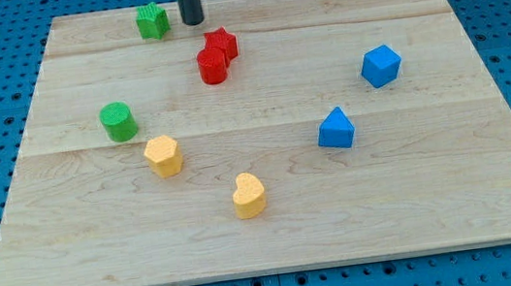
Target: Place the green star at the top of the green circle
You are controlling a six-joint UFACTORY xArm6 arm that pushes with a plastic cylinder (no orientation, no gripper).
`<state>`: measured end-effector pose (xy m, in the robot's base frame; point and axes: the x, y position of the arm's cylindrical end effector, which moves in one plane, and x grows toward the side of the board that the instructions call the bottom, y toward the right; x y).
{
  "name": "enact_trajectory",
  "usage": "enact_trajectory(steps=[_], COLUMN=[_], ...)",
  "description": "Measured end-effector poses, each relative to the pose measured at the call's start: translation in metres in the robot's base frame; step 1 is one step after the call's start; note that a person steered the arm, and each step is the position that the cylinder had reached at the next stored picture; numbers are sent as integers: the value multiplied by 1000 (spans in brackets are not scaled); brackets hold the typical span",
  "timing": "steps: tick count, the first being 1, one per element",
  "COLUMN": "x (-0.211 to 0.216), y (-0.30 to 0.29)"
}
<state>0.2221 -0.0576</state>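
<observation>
Rod: straight, dark grey to black cylinder, smooth and plain
Tip (193,21): blunt, rounded, same dark colour

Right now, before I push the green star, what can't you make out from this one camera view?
- Rod above my tip: cut off by the view's top edge, so the arm is unseen.
- Gap between my tip and the green star: beside it on the view's right; apart, but exactly how far one view cannot settle.
- Red star: front hidden by the red cylinder.
- Green circle: fully visible.
</observation>
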Motion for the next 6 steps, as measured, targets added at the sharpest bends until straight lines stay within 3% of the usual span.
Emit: enact_trajectory(steps=[1, 2, 4, 6], x=[-17, -20, 29, 31], y=[-34, -104, -121, -121])
